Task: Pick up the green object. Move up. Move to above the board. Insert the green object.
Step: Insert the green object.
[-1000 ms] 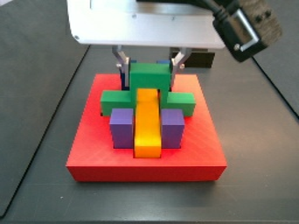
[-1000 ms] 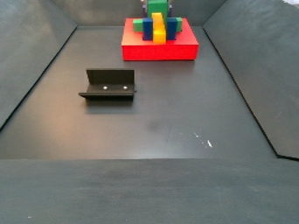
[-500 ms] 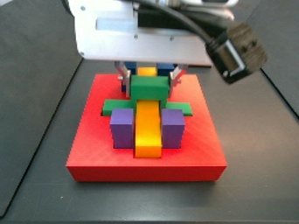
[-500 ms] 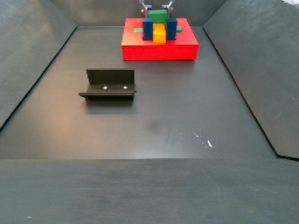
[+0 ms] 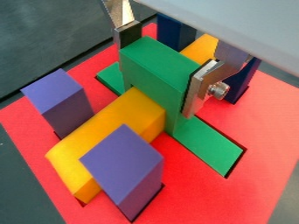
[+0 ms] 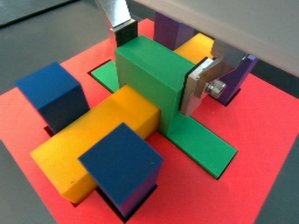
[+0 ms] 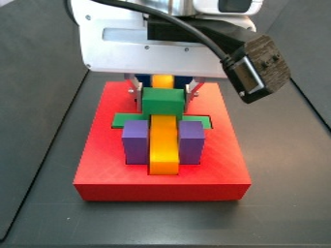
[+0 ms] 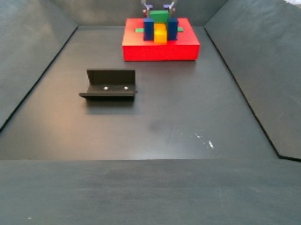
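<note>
In a wrist view, the gripper (image 5: 162, 63) grips the raised cube of the green object (image 5: 158, 79) between its silver fingers (image 5: 204, 86); the block's wide base lies flat in a recess of the red board (image 5: 263, 188); a long yellow block (image 5: 107, 144) runs up against the green cube, with purple cubes (image 5: 61, 101) on either side.

In a wrist view, the gripper (image 6: 158, 59) clamps the green object (image 6: 149, 77) the same way; the cubes (image 6: 52, 93) here look dark blue, and the board (image 6: 251, 188) surrounds all the pieces.

In a side view, the gripper (image 7: 163, 88) hangs under a white housing, its fingers on the green object (image 7: 162, 101), which sits on the board (image 7: 162, 182) behind the yellow block (image 7: 163, 145).

In a side view, the board (image 8: 163, 50) lies at the far end of the dark floor with the gripper (image 8: 159, 11) over it; the green object (image 8: 159, 30) is small but plainly visible; the fixture (image 8: 111, 85) stands well apart.
</note>
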Controlling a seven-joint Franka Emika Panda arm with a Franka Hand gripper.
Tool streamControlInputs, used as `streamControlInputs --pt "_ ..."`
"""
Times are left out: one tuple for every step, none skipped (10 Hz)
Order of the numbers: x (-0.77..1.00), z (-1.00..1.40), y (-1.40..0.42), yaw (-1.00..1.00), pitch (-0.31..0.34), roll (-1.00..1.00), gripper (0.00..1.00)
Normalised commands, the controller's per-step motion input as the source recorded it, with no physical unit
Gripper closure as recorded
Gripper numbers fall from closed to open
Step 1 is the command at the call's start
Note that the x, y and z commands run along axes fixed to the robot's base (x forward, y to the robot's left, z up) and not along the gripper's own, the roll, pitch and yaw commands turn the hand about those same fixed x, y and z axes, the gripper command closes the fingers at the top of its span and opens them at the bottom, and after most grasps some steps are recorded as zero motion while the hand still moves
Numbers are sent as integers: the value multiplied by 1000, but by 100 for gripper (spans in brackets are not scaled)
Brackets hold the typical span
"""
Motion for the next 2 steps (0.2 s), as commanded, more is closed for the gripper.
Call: streamControlInputs --pt "0 -117 0 0 -20 41 100" --pt "0 0 0 0 0 0 100"
